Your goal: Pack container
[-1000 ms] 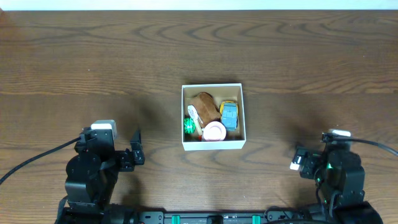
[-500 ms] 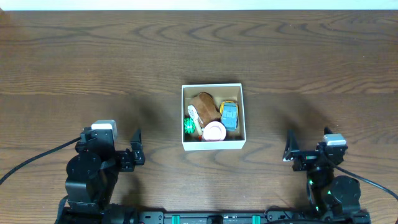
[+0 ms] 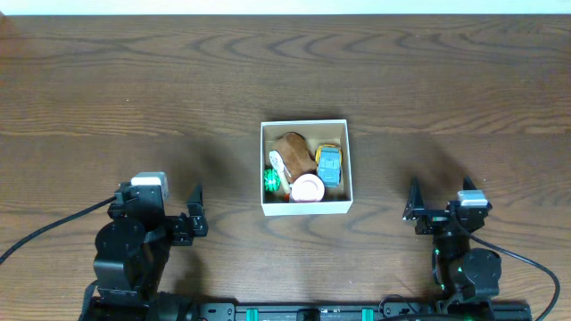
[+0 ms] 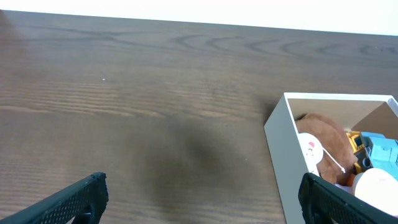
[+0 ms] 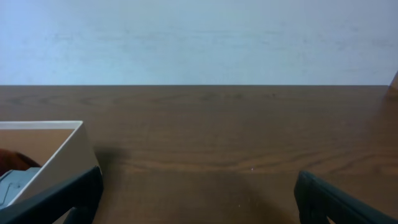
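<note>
The container (image 3: pixel 347 165), a small square white-walled box with a tan inside, sits at the table's middle. It holds a brown plush toy (image 3: pixel 294 150), a blue and yellow toy (image 3: pixel 330 165), a pink and white round toy (image 3: pixel 308 188) and a green toy (image 3: pixel 271 183). It also shows in the left wrist view (image 4: pixel 278 140) and in the right wrist view (image 5: pixel 62 155). My left gripper (image 3: pixel 194 214) is open and empty, left of the box near the front edge; its fingers (image 4: pixel 199 199) frame bare table. My right gripper (image 3: pixel 414 207) is open and empty, right of the box (image 5: pixel 196 196).
The dark wood table (image 3: pixel 134 89) stretches around the box. A pale wall (image 5: pixel 199 37) lies beyond the far edge. Black cables (image 3: pixel 36 234) trail from both wrists at the front.
My right arm has swung round near the front right, so its gripper now points up the table beside the box. The left arm and the box have not moved.
</note>
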